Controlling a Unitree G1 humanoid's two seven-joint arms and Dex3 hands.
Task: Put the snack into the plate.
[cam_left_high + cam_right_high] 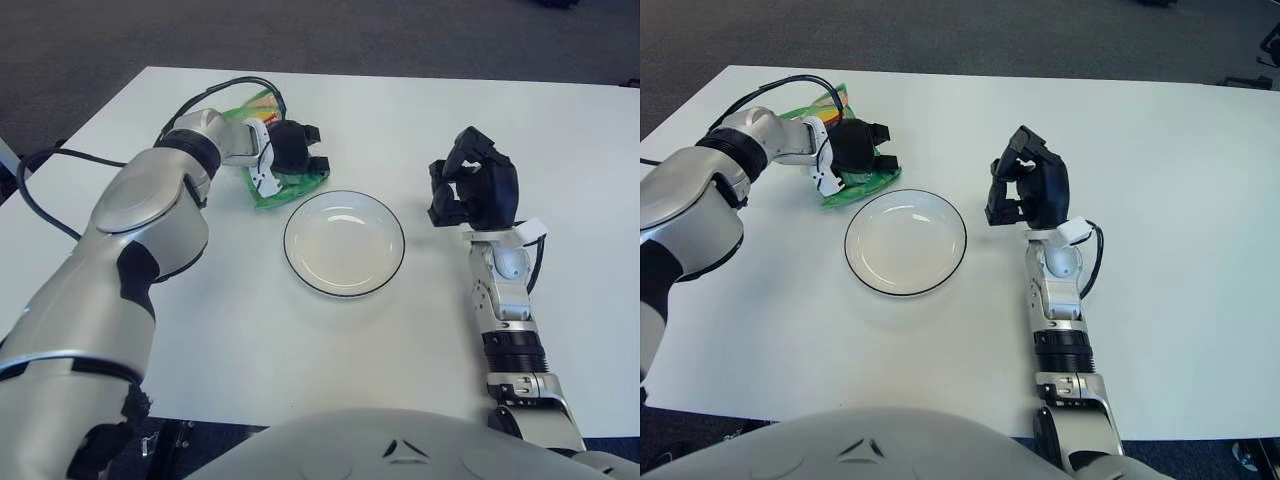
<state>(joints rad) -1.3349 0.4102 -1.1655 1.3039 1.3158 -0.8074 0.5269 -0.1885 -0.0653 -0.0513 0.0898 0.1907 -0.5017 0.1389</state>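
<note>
A green snack bag (288, 187) lies crumpled on the white table, just up and left of the white plate (303, 277). My left hand (293, 150) sits on top of the bag with its black fingers curled into it, hiding most of the packet. The black-rimmed plate has nothing in it. My right hand (470, 186) shows to the right of the plate, its fingers curled and holding nothing.
The white table (230, 340) stretches around the plate on all sides. A black cable (215, 95) loops over my left forearm near the bag. Dark carpet (330, 35) lies beyond the far table edge.
</note>
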